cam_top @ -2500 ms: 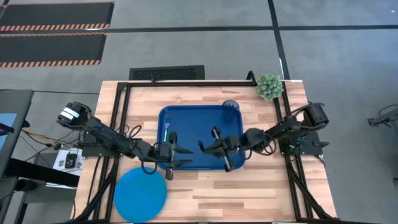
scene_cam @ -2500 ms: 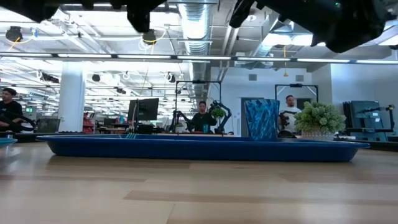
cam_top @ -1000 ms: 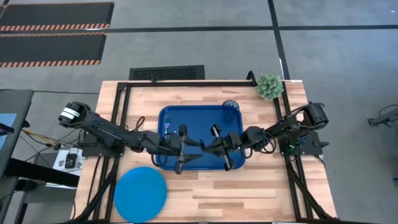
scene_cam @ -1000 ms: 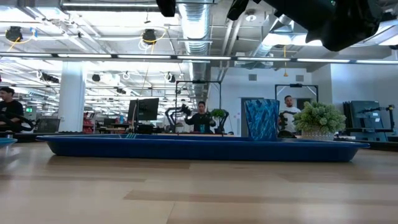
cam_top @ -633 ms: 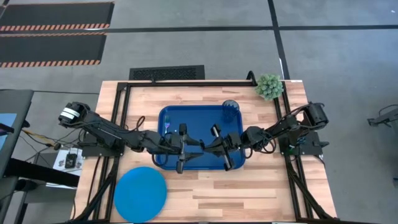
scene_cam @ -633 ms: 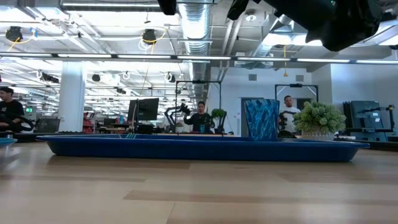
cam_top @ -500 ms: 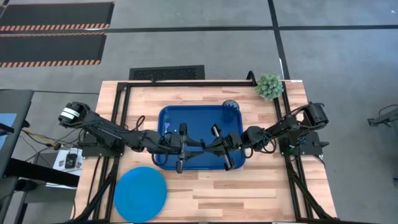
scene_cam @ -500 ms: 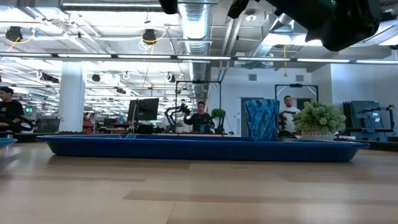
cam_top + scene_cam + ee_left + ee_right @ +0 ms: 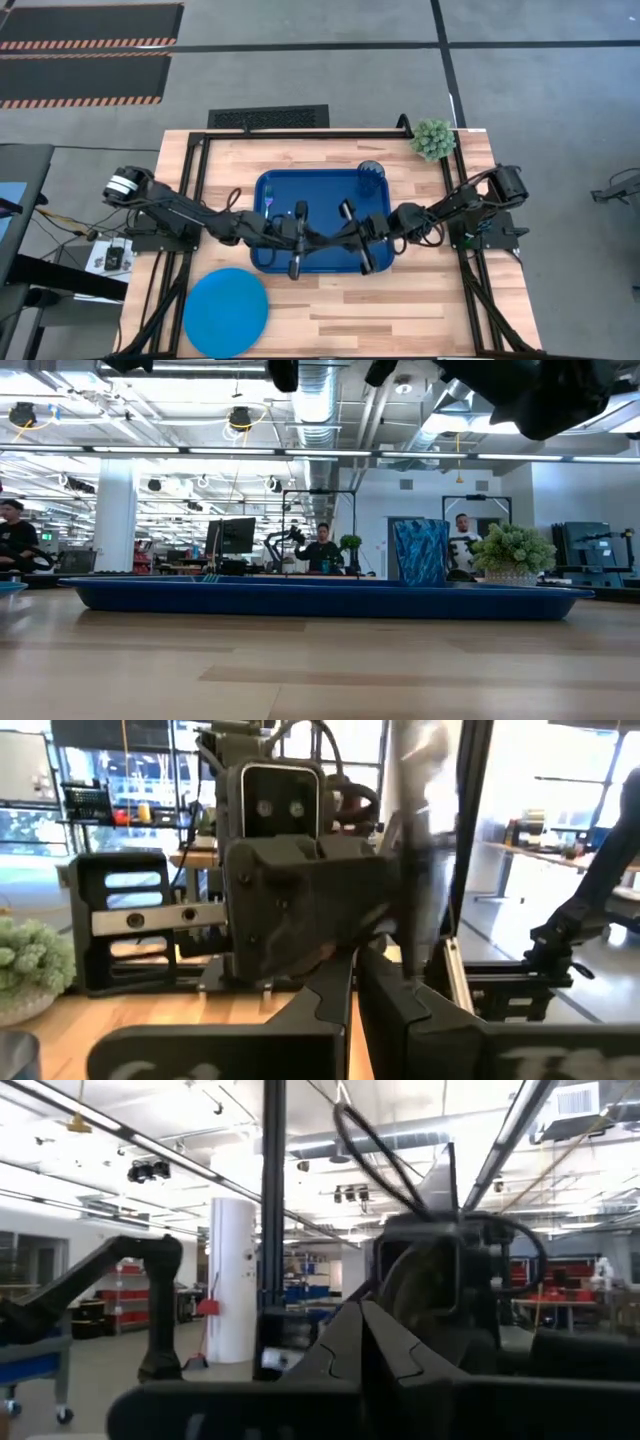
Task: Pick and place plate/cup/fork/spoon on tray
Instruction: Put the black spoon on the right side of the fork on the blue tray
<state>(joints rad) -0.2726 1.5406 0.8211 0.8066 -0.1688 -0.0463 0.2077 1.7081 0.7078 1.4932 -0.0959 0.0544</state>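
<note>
While both clenched pincers, left pincer (image 9: 297,240) and right pincer (image 9: 352,238), hover empty above the tray (image 9: 322,185), the plate (image 9: 226,311) lies off the tray's near-left corner, apparently next for pickup.

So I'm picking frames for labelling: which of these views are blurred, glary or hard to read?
High view: evenly lit and readable, the large dark-blue rectangular tray and flat round bright-blue plate are distinct. Low view: ceiling lights glare, the arms are dark shapes along the top edge. Left wrist view: the other arm's body fills the frame, with smeared blur beside it. Right wrist view: backlit, foreground nearly silhouetted.
</note>
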